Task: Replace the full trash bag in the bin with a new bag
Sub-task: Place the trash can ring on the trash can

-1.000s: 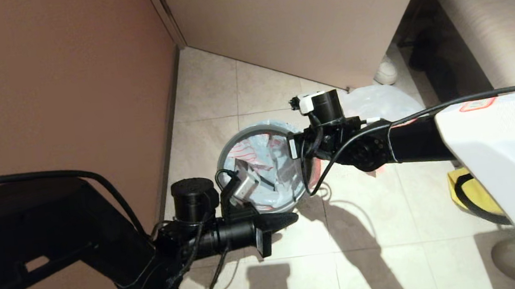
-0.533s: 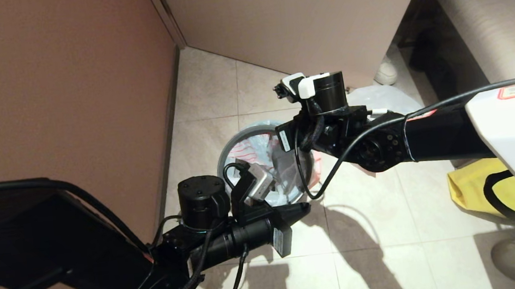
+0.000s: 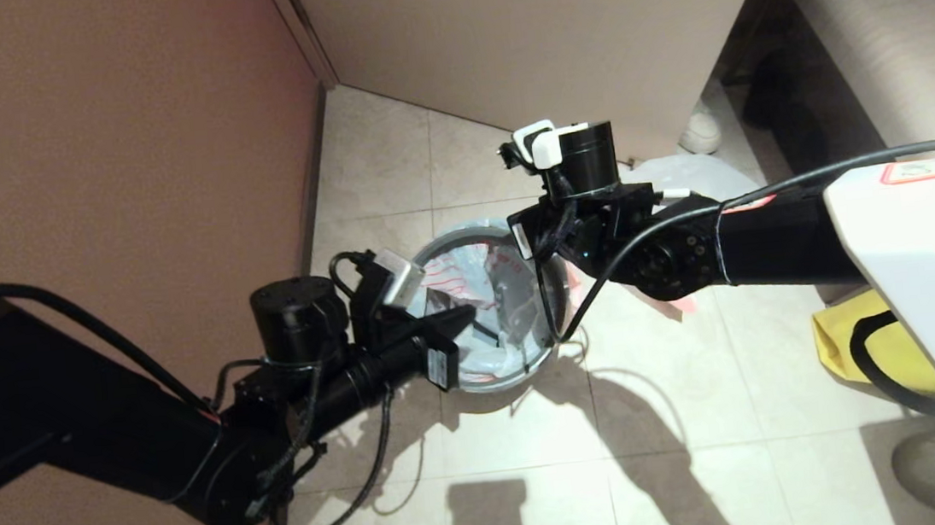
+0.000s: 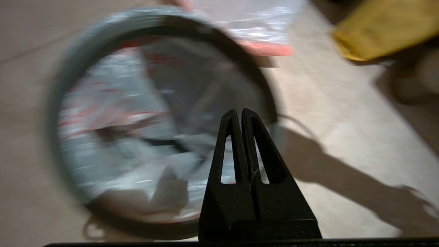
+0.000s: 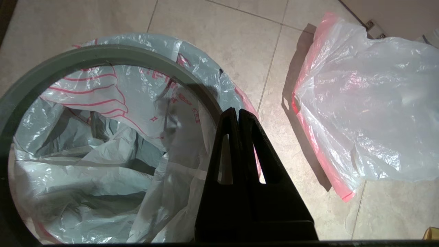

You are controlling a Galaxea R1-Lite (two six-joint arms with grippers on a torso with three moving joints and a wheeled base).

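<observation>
Left tool [image 3: 466,314] has swung over the bin [image 3: 479,379].

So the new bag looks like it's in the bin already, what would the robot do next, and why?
Probably move the tools to the bin's rim, on either side. The printed translucent white bag is already tucked under the grey hoop of the round grey bin, but it bunches up inside. The left tool, shut, hovers over the opening; the right tool is shut too. The plain full bag lies on the floor.
</observation>
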